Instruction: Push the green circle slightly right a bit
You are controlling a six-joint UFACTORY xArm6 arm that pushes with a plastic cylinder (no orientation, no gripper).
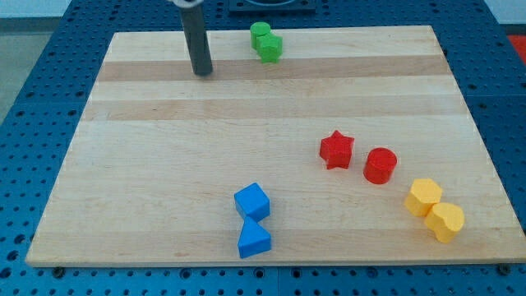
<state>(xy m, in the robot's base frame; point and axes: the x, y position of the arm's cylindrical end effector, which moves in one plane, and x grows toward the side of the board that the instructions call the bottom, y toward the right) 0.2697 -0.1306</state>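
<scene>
Two green blocks touch each other near the board's top edge. The upper one (260,34) looks rounded like a circle. The lower one (270,48) looks more angular; its shape is hard to tell. My tip (202,72) rests on the board to the left of the green pair and slightly below it, apart from both by a clear gap. The rod stands upright above the tip.
A red star (336,150) and a red circle (380,164) sit at the middle right. Two yellow blocks (424,197) (445,221) lie near the bottom right corner. A blue cube (251,201) and a blue triangle (253,240) sit at the bottom centre. The wooden board (148,164) lies on a blue perforated table.
</scene>
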